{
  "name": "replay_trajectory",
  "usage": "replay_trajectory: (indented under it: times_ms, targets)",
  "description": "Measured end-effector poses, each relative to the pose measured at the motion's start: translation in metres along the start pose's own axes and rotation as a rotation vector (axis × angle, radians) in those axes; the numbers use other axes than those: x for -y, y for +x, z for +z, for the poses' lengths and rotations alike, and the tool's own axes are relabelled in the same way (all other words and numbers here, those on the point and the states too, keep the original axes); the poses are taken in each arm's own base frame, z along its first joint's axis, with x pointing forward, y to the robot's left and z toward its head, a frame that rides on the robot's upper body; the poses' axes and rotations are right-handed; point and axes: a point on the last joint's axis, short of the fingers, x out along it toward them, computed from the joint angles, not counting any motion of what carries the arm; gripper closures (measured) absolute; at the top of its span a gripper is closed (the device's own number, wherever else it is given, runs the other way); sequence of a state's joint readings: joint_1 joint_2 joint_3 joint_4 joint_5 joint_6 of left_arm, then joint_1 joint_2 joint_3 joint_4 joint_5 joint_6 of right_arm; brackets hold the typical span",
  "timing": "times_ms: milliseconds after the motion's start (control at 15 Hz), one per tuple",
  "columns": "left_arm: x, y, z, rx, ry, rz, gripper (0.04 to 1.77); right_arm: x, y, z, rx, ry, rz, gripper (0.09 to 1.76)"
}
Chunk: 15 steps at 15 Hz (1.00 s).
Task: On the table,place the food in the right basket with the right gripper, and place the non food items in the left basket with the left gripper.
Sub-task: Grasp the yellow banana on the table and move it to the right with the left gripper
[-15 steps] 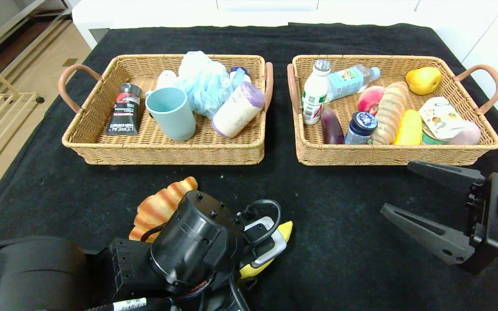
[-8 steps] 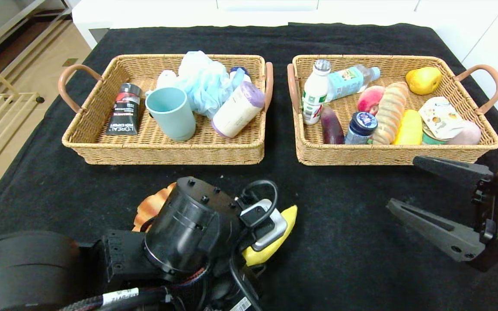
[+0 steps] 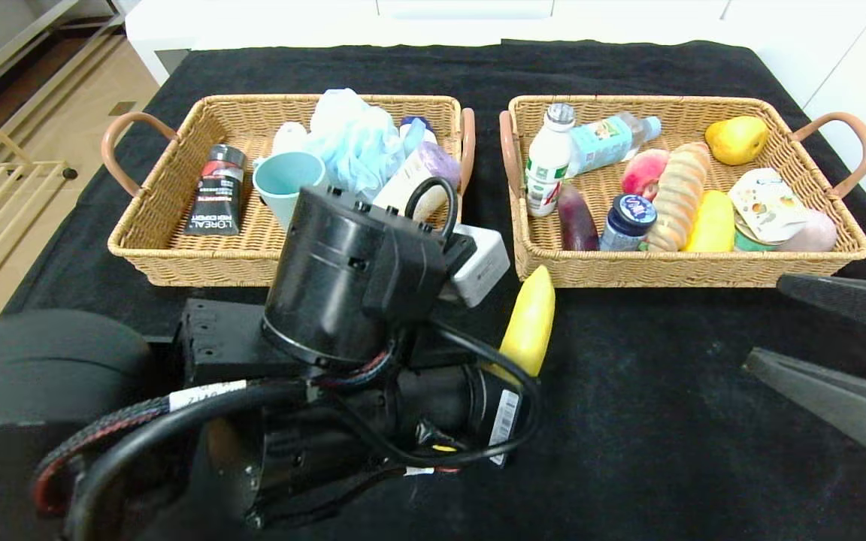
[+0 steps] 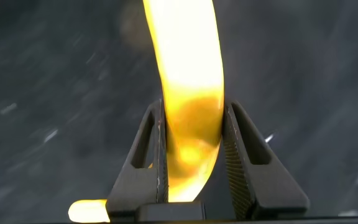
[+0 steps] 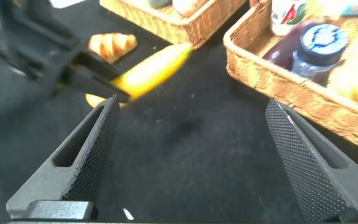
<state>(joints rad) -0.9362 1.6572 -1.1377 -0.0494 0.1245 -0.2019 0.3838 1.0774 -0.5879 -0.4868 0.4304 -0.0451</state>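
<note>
Banana (image 3: pixel 529 321) held by left gripper (image 4: pixel 193 155); tube (image 3: pixel 216 191) reads "L'OREAL".

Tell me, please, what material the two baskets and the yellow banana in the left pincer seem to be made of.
Left basket and right basket: woven wicker or rattan-like strands, matte tan, weave visible; the handles look smooth, maybe plastic-coated. Banana, gripped in the left pincer: smooth, evenly yellow and slightly glossy, so probably a plastic model, though real fruit cannot be ruled out.
</note>
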Motion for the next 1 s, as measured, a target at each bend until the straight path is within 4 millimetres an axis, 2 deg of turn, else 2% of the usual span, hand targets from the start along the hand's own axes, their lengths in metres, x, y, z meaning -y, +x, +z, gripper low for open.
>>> replay_trajectory:
  times_ms: [200,467,733,1000]
  targets:
    - [0.012,0.012,0.018,0.045,-0.08,-0.042,1.22,-0.001,-0.01,0.013,0.051,-0.022,-0.026,0.14]
    - [0.038,0.039,0.039,0.09,-0.124,-0.088,1.22,0.0,-0.015,0.019,0.072,-0.033,-0.052,0.14]
    - [0.066,0.075,0.041,0.088,-0.118,-0.127,1.22,0.003,-0.021,0.022,0.04,-0.022,-0.091,0.14]
    - [0.077,0.099,0.039,0.091,-0.115,-0.142,1.22,0.005,-0.028,0.029,0.056,-0.034,-0.131,0.14]
